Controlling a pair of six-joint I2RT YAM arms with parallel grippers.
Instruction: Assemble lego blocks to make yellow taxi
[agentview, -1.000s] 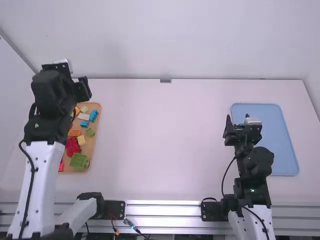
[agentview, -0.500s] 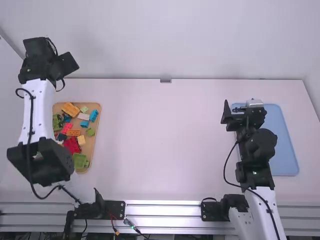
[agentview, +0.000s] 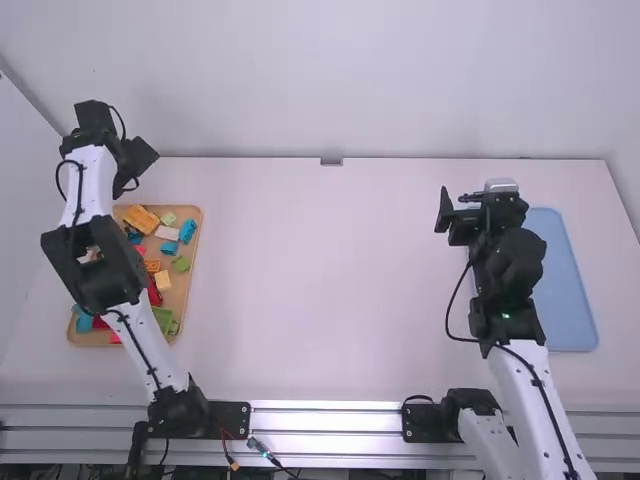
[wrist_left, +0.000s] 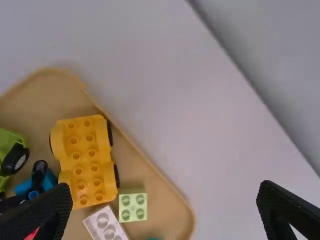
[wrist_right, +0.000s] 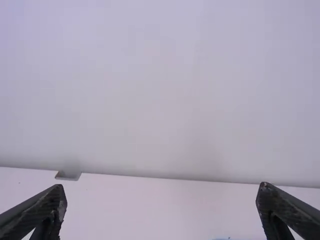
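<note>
My left gripper (agentview: 140, 157) is above the far end of the wooden tray (agentview: 195, 275) of blocks. In the left wrist view my left gripper (wrist_left: 162, 207) stands open, its fingers wide apart with nothing between them. A yellow wheeled base (wrist_left: 86, 159) lies in the tray there, beside a light green block (wrist_left: 133, 206) and a white block (wrist_left: 106, 225). My right gripper (agentview: 458, 212) is raised near the blue tray (agentview: 560, 285); in the right wrist view my right gripper (wrist_right: 162, 212) is open and holds nothing.
Blue blocks (agentview: 187, 231), an orange brick (agentview: 152, 266), a small yellow block (agentview: 162, 281) and green pieces (agentview: 165, 320) share the wooden tray. The left arm spans the tray's left part. A wall (agentview: 400, 80) rises behind the table.
The left arm has lowered its gripper toward the tray. My right gripper has moved a little farther from the camera.
</note>
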